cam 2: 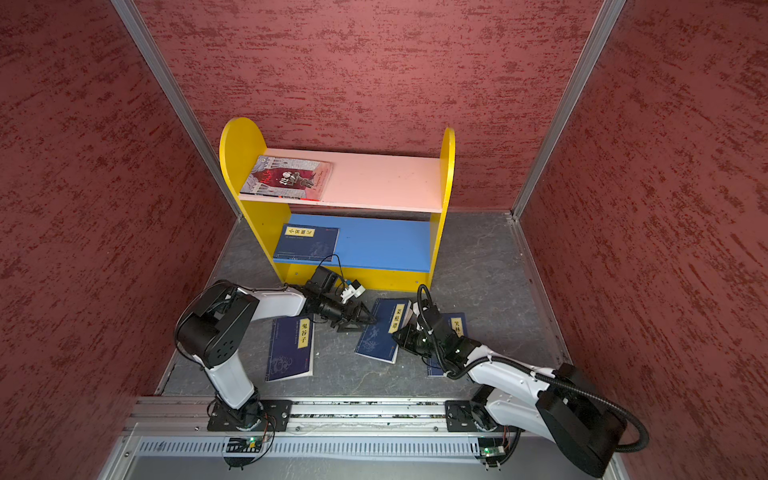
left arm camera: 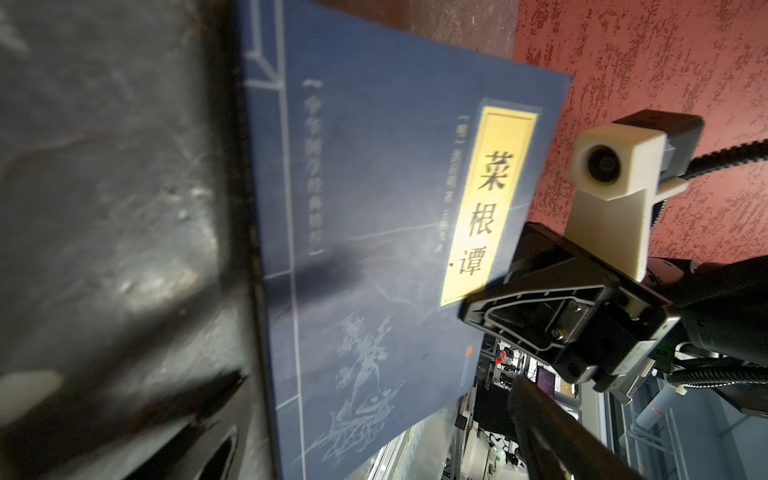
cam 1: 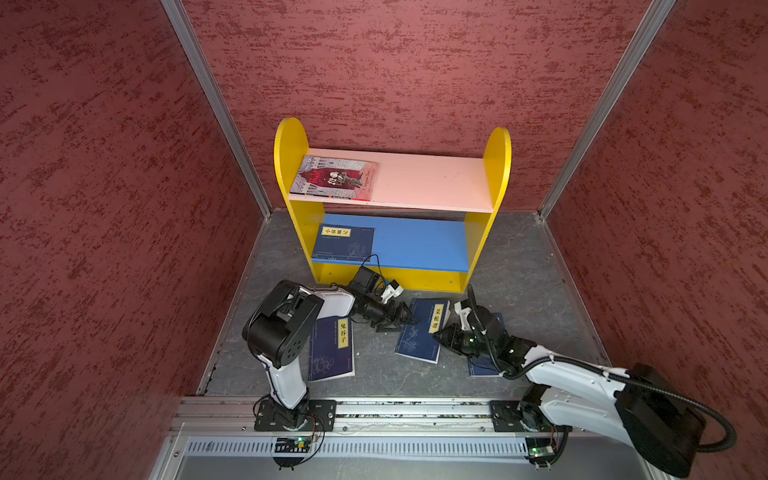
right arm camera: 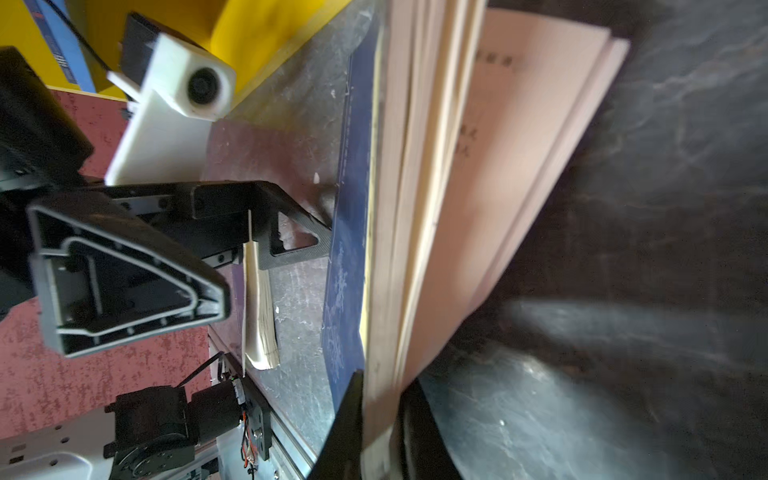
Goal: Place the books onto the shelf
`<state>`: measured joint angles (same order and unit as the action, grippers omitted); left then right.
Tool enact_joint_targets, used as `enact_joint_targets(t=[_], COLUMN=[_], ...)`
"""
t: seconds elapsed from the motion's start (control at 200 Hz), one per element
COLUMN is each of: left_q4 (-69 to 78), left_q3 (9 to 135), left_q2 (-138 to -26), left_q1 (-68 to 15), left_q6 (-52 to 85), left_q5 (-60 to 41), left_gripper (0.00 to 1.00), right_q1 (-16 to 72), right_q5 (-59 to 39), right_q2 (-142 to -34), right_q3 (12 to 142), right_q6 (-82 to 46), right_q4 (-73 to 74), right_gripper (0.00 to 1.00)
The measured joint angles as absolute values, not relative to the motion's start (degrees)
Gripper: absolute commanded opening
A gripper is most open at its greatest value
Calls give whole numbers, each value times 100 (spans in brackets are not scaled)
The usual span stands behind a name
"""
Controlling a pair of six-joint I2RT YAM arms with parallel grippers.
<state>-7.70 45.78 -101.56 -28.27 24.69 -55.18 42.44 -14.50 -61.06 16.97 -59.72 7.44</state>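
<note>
While right gripper pinches book edge — left gripper gapes.

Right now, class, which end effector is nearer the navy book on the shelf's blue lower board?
Left. The left end effector is open, in front of that navy book; the right end effector is farther right, clamped on a floor book.

Floor: dark grey marbled slab floor, veined and scuffed.
Walls: rough dark-red textured walls rise behind the floor and along both its sides.
Corners: silver aluminium corner posts stand at the floor's back corners.
Front: a silver aluminium rail lines the floor's front edge.
Light: soft, with a pale sheen on the floor.
</note>
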Motion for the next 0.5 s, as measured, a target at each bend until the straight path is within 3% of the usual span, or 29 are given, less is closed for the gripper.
enact_joint_targets(t=[0.11,0.356,0.496], left_q4=[-849,-624,-421], left_q3=[4536,4473,4191], left_q2=[-10116,-10276,-10197], left_q1=[-2755,-2729,-2764], left_q6=[2482,2720,2985], left_q5=[-5561,-5946,-6139], left_gripper=[98,89,77], right_q1=[4244,4244,4244], right_q5=[-1450,-1531,-1660], right_q2=[-5776,-5365,-5382], right_q3=[1697,1697,1702], right_q6=[-5972,-5966,-5955], right_q4=[687,587,510], right_gripper=[0,0,0])
